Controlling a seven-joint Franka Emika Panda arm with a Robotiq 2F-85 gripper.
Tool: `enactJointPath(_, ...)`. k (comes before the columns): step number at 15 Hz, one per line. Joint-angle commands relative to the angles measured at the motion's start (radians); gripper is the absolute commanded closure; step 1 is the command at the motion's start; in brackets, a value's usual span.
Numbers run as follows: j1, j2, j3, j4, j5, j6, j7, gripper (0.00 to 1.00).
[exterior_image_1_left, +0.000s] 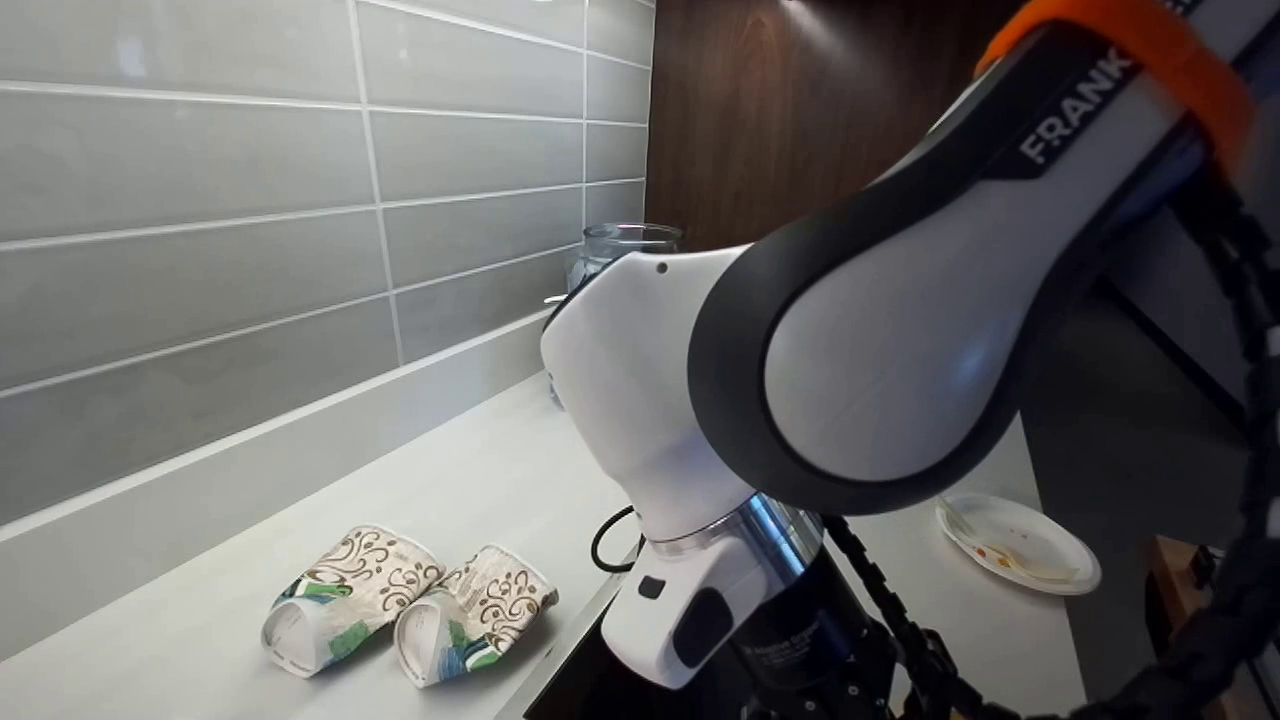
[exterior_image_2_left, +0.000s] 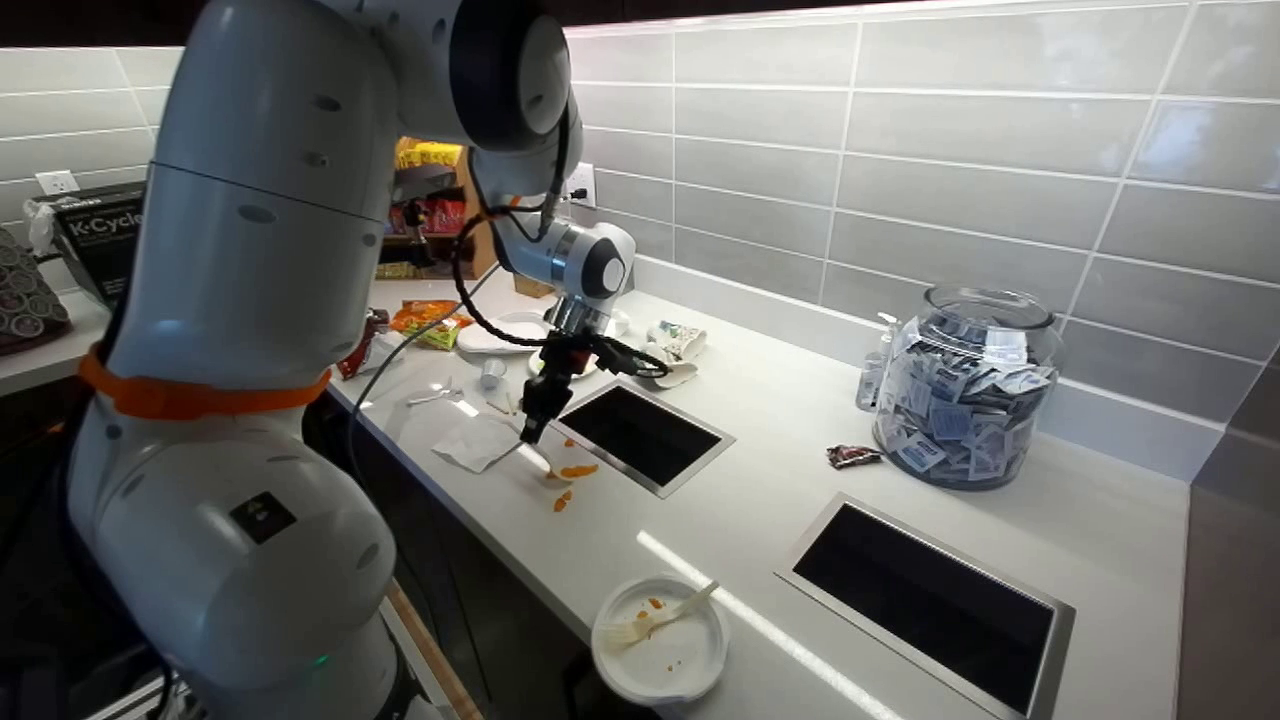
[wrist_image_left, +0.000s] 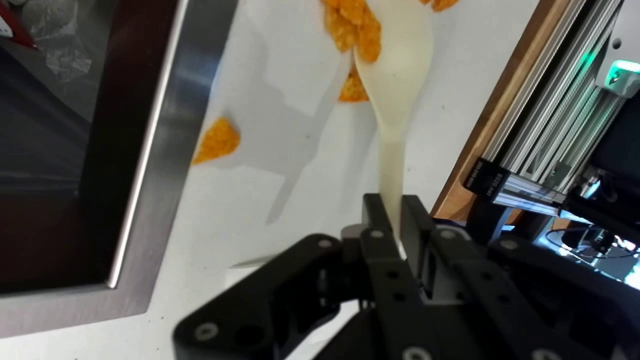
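Note:
In the wrist view my gripper (wrist_image_left: 392, 204) is shut on the handle of a pale spoon (wrist_image_left: 399, 75), which points away with its bowl toward the top edge. Orange chip pieces (wrist_image_left: 367, 37) overlap the left side of the bowl; whether they lie in it or under it I cannot tell. Another chip piece (wrist_image_left: 220, 140) lies near the metal frame. In an exterior view the gripper (exterior_image_2_left: 532, 432) points down, low over the counter, beside chip bits (exterior_image_2_left: 578, 470) and a white napkin (exterior_image_2_left: 468, 445). The fingertips fall outside the picture in another exterior view.
A metal-framed opening (exterior_image_2_left: 700, 467) lies beside the gripper, another (exterior_image_2_left: 1062, 630) farther along. A plate (exterior_image_2_left: 695, 660) with a fork sits at the counter's front edge. By the wall stand a jar of packets (exterior_image_2_left: 960, 410) and a bottle (exterior_image_2_left: 870, 380). Crumpled paper cups (exterior_image_1_left: 375, 580) lie on the counter.

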Motion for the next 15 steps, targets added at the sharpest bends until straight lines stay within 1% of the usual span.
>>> enactJointPath(1,0.001,0.034,-0.007,0.034,-0.034,0.023,-0.018,0.97)
enactJointPath(7,0.003,0.059,-0.028,0.075,-0.084,0.012,-0.006,0.97)
enactJointPath(15,0.014,0.073,-0.032,0.123,-0.145,0.005,-0.006,0.97)
